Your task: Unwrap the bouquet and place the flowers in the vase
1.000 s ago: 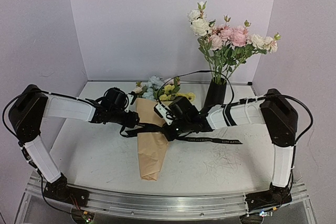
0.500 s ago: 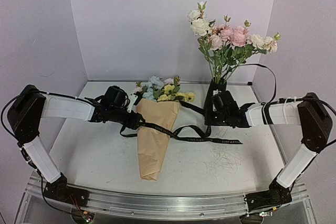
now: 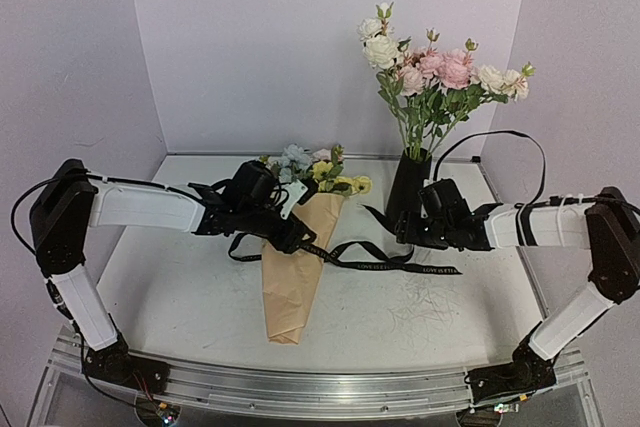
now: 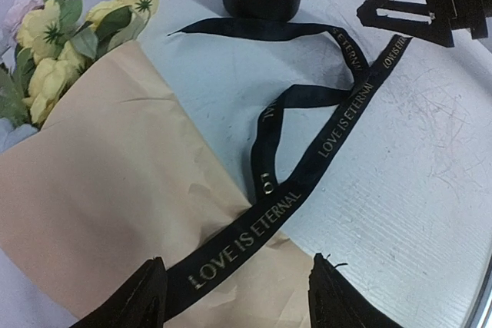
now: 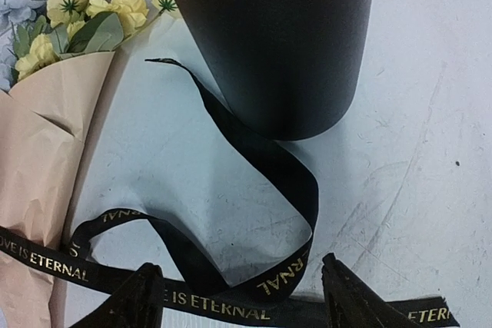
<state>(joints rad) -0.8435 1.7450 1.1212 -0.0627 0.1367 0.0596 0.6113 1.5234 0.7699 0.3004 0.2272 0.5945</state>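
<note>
Nearest the arms' bases, the narrow tip of the bouquet (image 3: 290,287) is lying on the white table (image 3: 170,292), its tan paper cone widening toward the back wall. Across the cone the black gold-lettered ribbon (image 3: 385,265) is trailing untied, looping off to the right over the tabletop. The left gripper (image 3: 300,237) is hovering over that crossing with its jaws standing well apart, ribbon and paper showing between the fingers and nothing clamped. The right gripper (image 3: 403,230) is hanging low just in front of the foot of the vase (image 3: 408,187), likewise gaping and holding nothing, a ribbon loop lying beneath it. Farther back, the flowers (image 3: 318,172), yellow, pale blue and cream, are poking from the cone's open mouth, near the vase, which is standing upright and carrying a tall bunch of pink and cream roses (image 3: 430,72). The paper is not yet opened, and no stem from this bundle is sitting in the vase. The wrap is looking light and crinkly, likely to slide or crease when pinched; the ribbon is limp and should be dragging clear easily. The thin stems are probably slight and springy, so the surest hold is looking to be the paper's overlapping edge first, then the bundled stems just below the blooms, not the soft heads
</note>
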